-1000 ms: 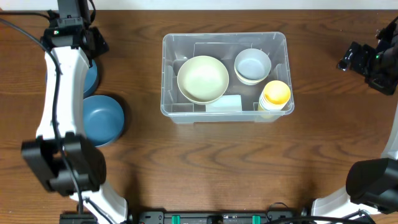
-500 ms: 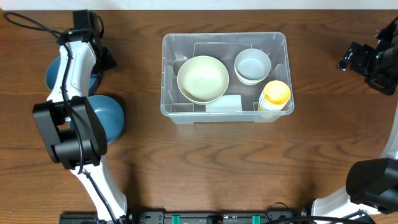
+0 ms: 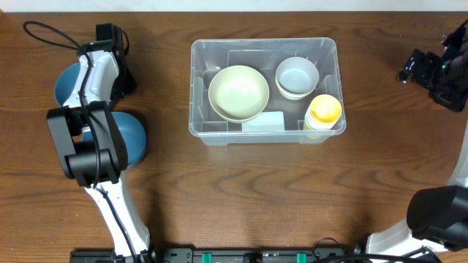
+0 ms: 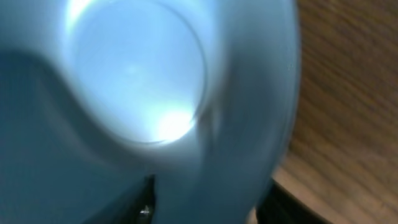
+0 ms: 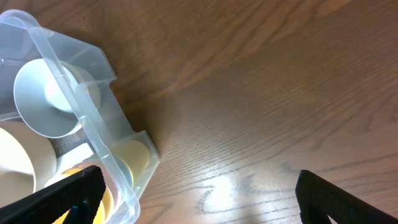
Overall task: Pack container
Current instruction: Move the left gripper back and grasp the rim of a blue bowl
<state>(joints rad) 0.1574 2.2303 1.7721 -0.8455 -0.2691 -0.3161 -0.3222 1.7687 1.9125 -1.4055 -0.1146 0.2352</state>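
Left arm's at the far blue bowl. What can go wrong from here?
1. The far blue bowl fills the left wrist view, blurred; no grip is confirmable, so it may slip.
2. The near blue bowl lies partly under the left arm; a swing might knock it.
3. The container already holds a cream bowl, small bowl and yellow cup; a blue bowl may jam.

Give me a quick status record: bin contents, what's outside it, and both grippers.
container: clear bin, mid-table
inside: cream bowl; small pale bowl; yellow cup; white flat item
outside: far blue bowl and near blue bowl, both left of the bin
left gripper: close over the far blue bowl, which fills its camera; half open; whether closing unclear
right gripper: open, empty, off to the bin's right
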